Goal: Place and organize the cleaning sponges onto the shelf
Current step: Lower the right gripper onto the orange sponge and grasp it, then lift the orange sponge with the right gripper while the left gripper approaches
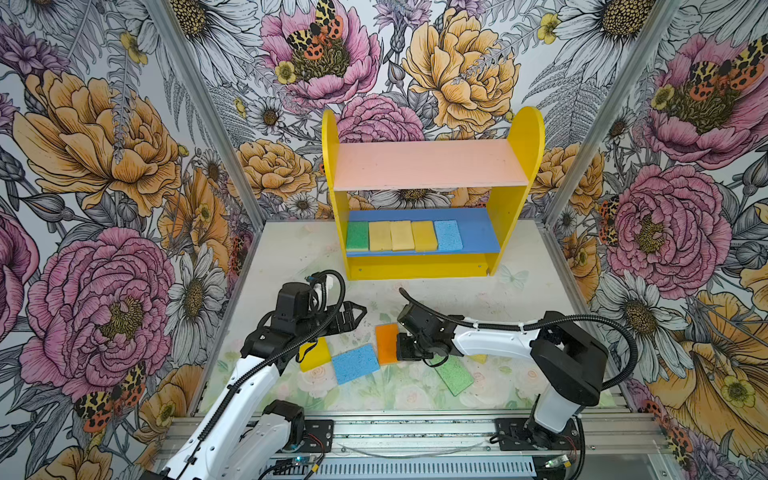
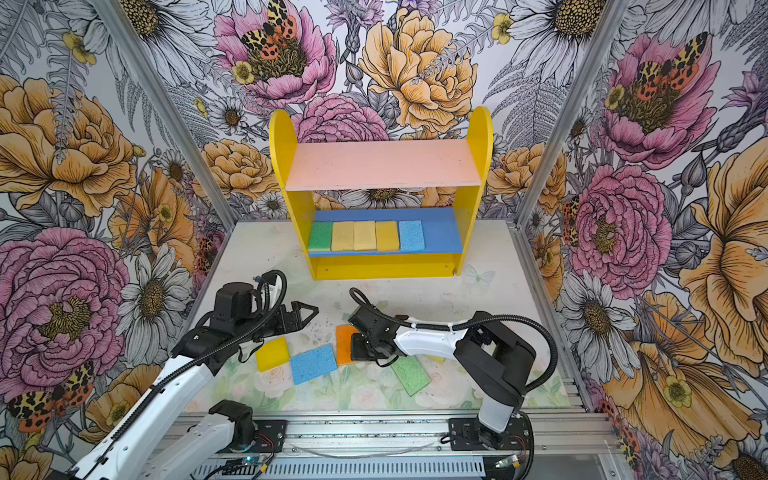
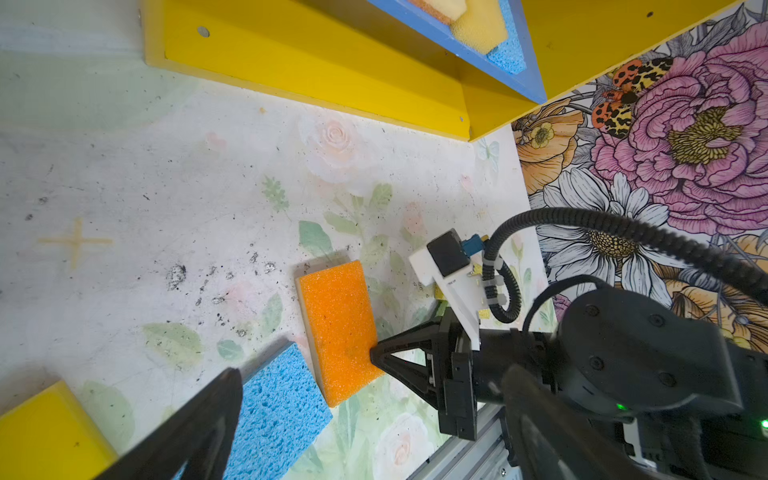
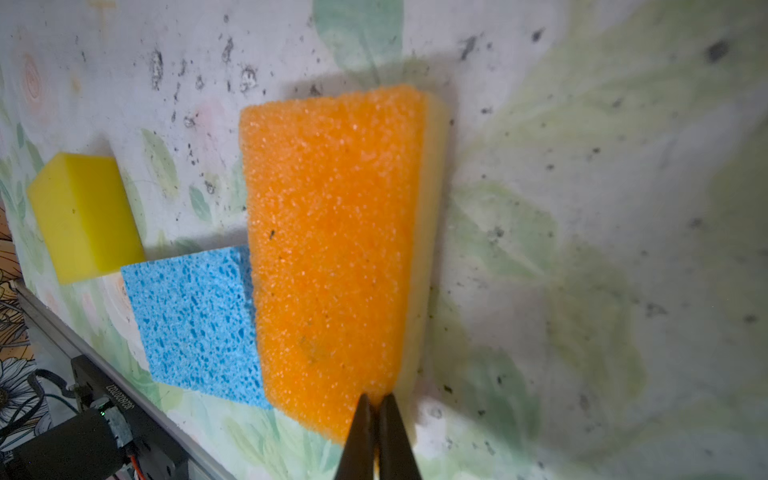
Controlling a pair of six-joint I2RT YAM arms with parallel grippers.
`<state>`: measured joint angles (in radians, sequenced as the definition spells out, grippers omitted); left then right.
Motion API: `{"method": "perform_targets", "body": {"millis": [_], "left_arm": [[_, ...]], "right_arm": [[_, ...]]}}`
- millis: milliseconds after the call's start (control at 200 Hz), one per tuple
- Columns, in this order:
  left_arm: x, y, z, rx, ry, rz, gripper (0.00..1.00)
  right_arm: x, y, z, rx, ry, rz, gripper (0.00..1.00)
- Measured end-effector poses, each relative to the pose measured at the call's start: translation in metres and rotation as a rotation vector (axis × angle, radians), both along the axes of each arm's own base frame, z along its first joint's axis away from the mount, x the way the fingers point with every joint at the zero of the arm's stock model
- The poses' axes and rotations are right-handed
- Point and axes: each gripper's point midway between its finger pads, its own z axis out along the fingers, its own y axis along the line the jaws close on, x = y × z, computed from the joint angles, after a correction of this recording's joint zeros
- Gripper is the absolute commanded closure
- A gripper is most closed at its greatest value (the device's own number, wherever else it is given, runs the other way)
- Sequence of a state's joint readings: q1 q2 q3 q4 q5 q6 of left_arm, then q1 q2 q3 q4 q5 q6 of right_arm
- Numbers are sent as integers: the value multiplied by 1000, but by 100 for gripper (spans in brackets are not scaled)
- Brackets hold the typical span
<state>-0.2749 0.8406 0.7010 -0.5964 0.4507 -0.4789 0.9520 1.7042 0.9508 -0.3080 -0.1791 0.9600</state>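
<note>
Sponges: flat, porous foam rectangles.

- Orange sponge (image 4: 332, 249): coarse orange face over a pale yellow layer. It sits on the table (image 1: 519, 299) in front of the shelf (image 1: 525, 137). The right gripper (image 4: 376, 405) has its fingers almost together, pressing against the sponge's edge near a corner.
- Blue sponge (image 1: 355, 362): open-pored, on the table, touching the orange one.
- Yellow sponge (image 1: 316, 353): smooth and bright, just beside the blue one. It lies partly under the left gripper (image 1: 349, 318), whose fingers are spread wide and hold nothing.
- Green sponge (image 1: 455, 374): on the table, angled, partly under the right arm.
- Blue board (image 1: 478, 232) of the shelf: a row of five, left to right, green (image 1: 357, 236), three tan-yellow (image 1: 402, 235), and blue (image 1: 448, 235).
- Pink board (image 1: 432, 164): above the blue board.
- Code label (image 4: 118, 392): white print on a black unit by the rail, too small to read.
</note>
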Motion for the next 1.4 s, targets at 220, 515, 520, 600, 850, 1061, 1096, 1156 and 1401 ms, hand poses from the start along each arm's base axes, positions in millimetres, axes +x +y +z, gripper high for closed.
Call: {"method": "perform_targets", "body": {"millis": [220, 515, 520, 600, 850, 1061, 1096, 1156, 1401], "left_arm": [[-1, -14, -4, -157, 78, 22, 1], [-7, -39, 10, -323, 82, -2, 1], [-7, -39, 10, -323, 81, -3, 1], [-9, -46, 12, -381, 77, -18, 1], [-11, -55, 15, -456, 73, -39, 1], [-8, -60, 15, -462, 67, -54, 1], [-6, -61, 14, -462, 69, -54, 3], [-5, -62, 14, -467, 72, -53, 9], [-2, -66, 24, -502, 49, -67, 64]], "right_arm": [[16, -26, 30, 61, -51, -67, 98], [48, -62, 88, 206, -139, -167, 98], [48, -62, 89, 207, -140, -168, 98], [51, -65, 99, 236, -154, -169, 98], [40, -50, 119, 317, -135, -79, 98], [27, -24, 145, 415, -140, 41, 98], [24, -17, 150, 431, -142, 70, 98], [19, -5, 158, 457, -146, 120, 98], [-3, 23, 166, 494, -131, 245, 97]]}}
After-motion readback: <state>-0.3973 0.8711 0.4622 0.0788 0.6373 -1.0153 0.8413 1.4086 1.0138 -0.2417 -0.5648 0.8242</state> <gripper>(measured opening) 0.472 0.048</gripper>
